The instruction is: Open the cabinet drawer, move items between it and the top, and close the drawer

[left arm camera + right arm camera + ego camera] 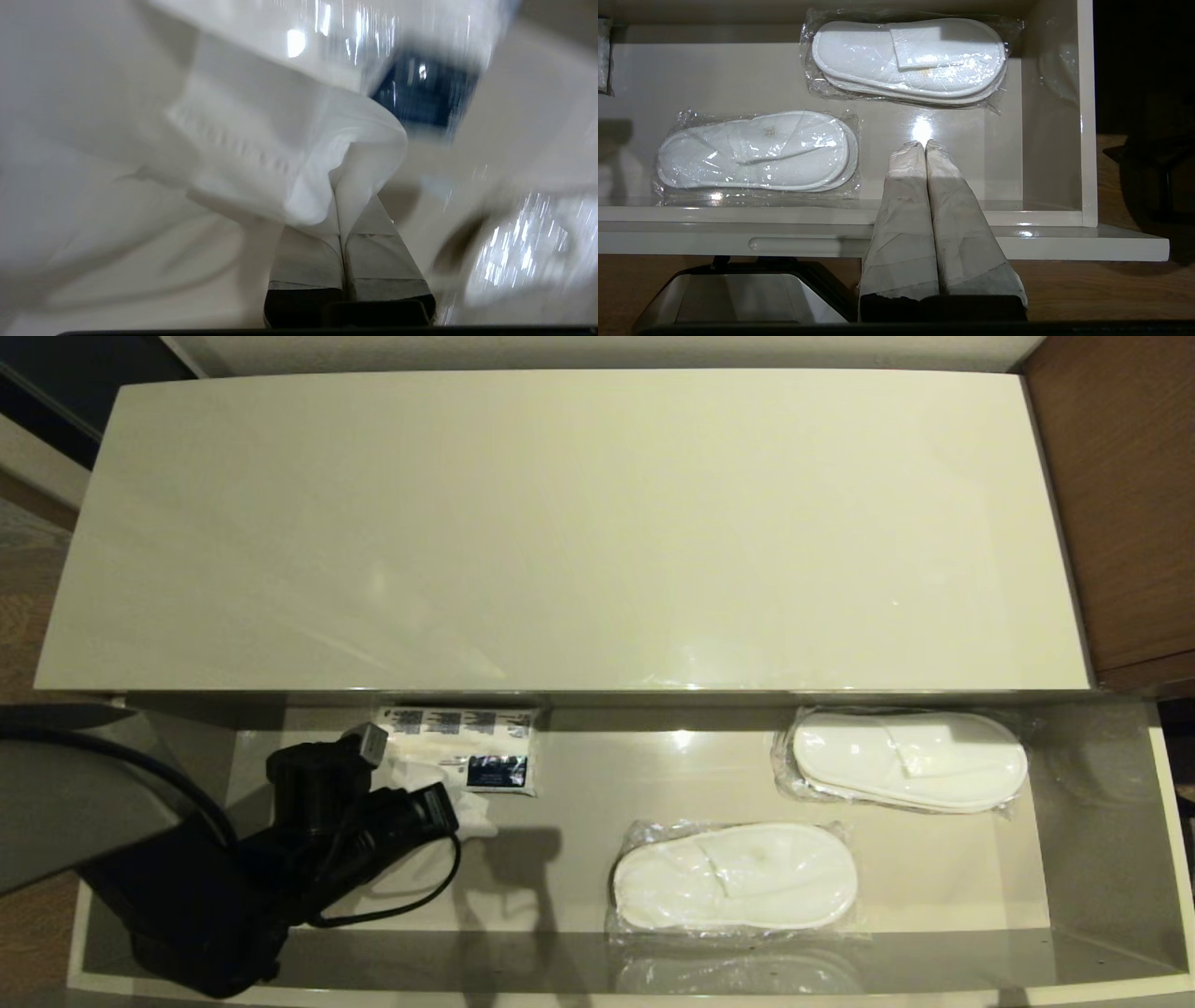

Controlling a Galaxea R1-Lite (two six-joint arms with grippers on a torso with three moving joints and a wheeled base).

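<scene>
- Head view: the cabinet drawer [1102,859] stands pulled out below the glossy cream-white top [560,532], which carries nothing.
- At the drawer's left end the left gripper [462,821] reaches in; in the left wrist view its fingers [369,252] are pressed together on a fold of white paper [327,158], so the jaws are clenched on it.
- That paper is right by the clear-wrapped paper pack [467,751] with a dark blue label (the left wrist view is blurred, so whether the two are joined is not clear), which lies at the drawer's back left.
- Two wrapped white slipper pairs lie to the right, well apart from the gripper: the front slipper pair [735,877] near the middle, the back slipper pair [910,761] toward the right wall.
- Right wrist view: the right gripper [924,145] hangs above the drawer's front edge, fingers together and empty, beside both pairs.
</scene>
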